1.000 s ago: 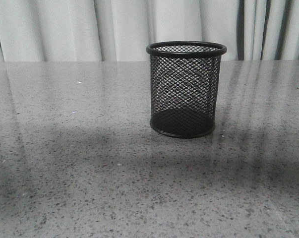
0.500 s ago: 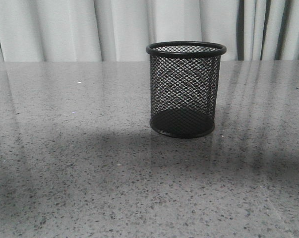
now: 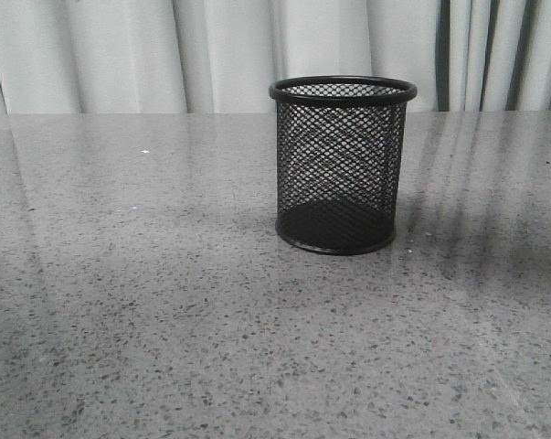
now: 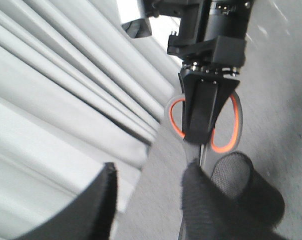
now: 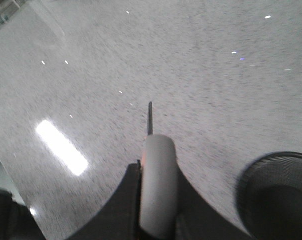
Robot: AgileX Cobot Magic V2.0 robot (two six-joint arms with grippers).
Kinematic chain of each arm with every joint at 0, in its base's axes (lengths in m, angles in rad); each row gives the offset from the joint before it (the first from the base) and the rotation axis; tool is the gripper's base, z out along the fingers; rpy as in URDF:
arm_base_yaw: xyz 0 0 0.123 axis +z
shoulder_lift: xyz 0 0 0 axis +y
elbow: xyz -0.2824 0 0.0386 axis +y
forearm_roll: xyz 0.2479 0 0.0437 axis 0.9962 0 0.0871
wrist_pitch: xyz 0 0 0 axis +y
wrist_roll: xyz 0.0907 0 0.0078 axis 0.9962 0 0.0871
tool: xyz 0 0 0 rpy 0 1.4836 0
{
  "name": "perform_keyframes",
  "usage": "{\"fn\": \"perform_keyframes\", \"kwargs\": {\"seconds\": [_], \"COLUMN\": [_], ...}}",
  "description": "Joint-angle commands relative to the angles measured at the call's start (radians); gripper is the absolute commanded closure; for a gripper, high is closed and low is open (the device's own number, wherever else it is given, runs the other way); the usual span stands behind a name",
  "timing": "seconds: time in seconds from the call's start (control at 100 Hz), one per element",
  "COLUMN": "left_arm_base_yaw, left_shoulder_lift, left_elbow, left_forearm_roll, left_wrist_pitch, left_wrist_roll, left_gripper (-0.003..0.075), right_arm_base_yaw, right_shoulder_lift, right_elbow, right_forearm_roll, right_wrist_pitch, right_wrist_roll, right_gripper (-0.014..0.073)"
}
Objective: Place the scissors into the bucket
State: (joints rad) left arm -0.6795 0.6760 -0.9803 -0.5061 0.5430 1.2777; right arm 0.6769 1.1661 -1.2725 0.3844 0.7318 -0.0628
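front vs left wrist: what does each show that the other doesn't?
Front only: the whole bucket upright on the grey speckled table, empty through the mesh, with no arms or scissors in frame.

Left wrist only: the right end effector shut on the scissors at the orange-lined handles, held off to the side of the bucket, plus the left end effector, open and empty.

Both: the bucket, the table and the curtain backdrop.
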Motion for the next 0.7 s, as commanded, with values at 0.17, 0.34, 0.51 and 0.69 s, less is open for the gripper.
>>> {"fn": "perform_keyframes", "kwargs": {"seconds": [0.17, 0.34, 0.51, 0.69], "left_arm_base_yaw": [-0.008, -0.008, -0.008, -0.008], "left_shoulder_lift": [-0.089, -0.089, -0.089, -0.089], "left_elbow": [-0.027, -0.012, 0.014, 0.025], "left_forearm_roll": [-0.043, -0.043, -0.047, -0.059], "left_wrist_pitch": [-0.005, 0.002, 0.005, 0.016], "left_wrist_roll": [-0.014, -0.014, -0.018, -0.018], "left_gripper": [0.074, 0.074, 0.074, 0.074], "right_arm_base_yaw": [-0.069, -0.069, -0.069, -0.069], "right_shoulder_lift": [0.056, 0.11, 0.177, 0.253], "right_elbow": [-0.344, -0.358, -0.358, -0.358], "right_forearm_roll": [-0.21, -0.305, -0.361, -0.442], "right_wrist_pitch": [0.546, 0.569, 0.571, 0.555], "right_wrist_roll": [0.057, 0.093, 0.093, 0.093], "right_gripper": [0.0662, 0.0663, 0.0663, 0.0663]}}
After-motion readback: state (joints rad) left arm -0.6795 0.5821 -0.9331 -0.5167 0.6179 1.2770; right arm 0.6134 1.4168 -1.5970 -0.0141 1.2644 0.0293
